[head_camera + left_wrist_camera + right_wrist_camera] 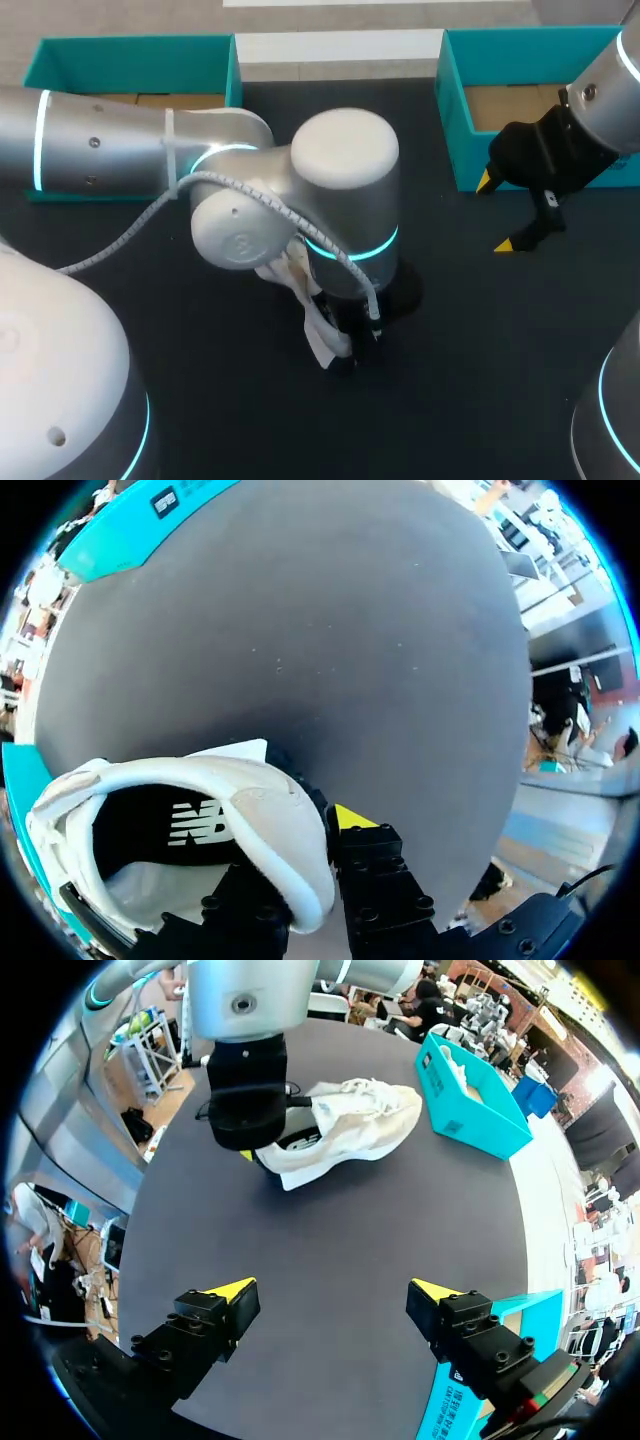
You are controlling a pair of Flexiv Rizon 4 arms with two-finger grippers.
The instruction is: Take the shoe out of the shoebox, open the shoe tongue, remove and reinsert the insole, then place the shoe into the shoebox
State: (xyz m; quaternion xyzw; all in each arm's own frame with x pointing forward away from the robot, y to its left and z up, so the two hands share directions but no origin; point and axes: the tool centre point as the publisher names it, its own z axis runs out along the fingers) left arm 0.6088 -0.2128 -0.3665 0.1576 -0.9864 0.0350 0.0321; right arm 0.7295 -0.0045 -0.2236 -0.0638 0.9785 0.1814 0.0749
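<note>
— White fabric low-top trainer: where now?
— Out of its box, lying on the dark bench near the middle, heel rim pinched by the left pincer, one finger inside the collar, one outside.
— Long axis?
— Heel at that pincer, toe toward the far teal cardboard shoebox.
— And the right pincer?
— Spread wide, holding nothing, well apart from the trainer, just beside the other teal shoebox.
— Next, at a guess?
— Staying put while the left pincer lifts and turns the trainer, keeping off the left arm bulking over the heel.
</note>
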